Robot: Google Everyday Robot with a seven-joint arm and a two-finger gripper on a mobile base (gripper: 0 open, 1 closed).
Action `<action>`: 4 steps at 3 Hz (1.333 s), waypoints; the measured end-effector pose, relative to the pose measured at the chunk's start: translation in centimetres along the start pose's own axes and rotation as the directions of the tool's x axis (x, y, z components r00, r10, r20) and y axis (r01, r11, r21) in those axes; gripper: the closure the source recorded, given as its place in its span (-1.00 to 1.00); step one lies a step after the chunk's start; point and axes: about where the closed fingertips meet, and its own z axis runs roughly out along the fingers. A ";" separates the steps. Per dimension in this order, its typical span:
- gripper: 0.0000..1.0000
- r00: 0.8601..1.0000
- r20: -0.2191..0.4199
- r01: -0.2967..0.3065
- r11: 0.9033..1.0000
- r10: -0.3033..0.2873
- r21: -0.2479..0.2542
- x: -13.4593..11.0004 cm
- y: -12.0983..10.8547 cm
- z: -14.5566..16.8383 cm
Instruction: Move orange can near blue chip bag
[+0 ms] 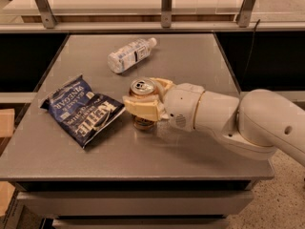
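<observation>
The orange can stands upright on the grey table, its silver top showing and its body mostly hidden by the fingers. My gripper reaches in from the right and is shut on the can; one cream finger crosses its front and the other sits behind it. The blue chip bag with white "Kettle" lettering lies flat just left of the can, its right corner almost touching the near finger.
A clear plastic bottle with a white label lies on its side at the back of the table. My white arm covers the table's right side. A railing with metal posts runs behind the table.
</observation>
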 end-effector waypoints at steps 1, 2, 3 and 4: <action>0.66 1.000 -0.010 -0.009 1.000 0.009 -0.008 0.6 0.2 0.4; 0.21 1.000 -0.010 -0.006 1.000 0.006 -0.011 0.5 0.3 0.5; -0.25 1.000 -0.010 -0.004 1.000 0.004 -0.014 0.4 0.5 0.6; -0.74 1.000 -0.011 -0.002 1.000 0.002 -0.017 0.3 0.7 0.8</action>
